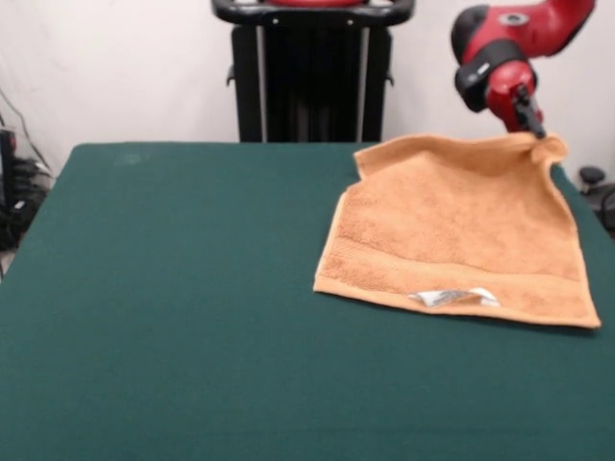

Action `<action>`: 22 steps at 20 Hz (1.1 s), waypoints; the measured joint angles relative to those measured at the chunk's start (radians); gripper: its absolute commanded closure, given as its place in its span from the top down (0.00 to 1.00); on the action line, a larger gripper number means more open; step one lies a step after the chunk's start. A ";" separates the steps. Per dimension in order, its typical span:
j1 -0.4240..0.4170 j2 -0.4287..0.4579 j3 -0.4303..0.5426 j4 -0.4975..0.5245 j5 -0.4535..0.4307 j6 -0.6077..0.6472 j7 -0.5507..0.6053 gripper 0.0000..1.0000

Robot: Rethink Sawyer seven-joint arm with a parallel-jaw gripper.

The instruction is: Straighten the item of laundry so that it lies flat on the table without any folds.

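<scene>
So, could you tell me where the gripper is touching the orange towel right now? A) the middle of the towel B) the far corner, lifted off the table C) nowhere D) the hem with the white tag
B: the gripper pinches the far corner of the orange towel, raised above the green table, while the white tag lies at the near hem.

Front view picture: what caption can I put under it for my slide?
Red robot arm's gripper lifts one far corner of an orange towel on a green table.

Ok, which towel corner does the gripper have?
The far corner at picture right, pinched by the gripper and lifted; the towel's other corners lie on the table.
</scene>
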 measured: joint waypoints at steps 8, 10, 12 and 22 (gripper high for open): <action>-0.144 0.036 -0.014 0.026 -0.143 0.000 0.000 0.00; -0.185 0.036 -0.024 0.039 -0.183 0.000 0.000 0.00; -0.227 0.035 -0.035 0.056 -0.222 0.000 0.000 0.00; -0.507 0.096 -0.087 0.072 -0.495 0.002 0.000 0.00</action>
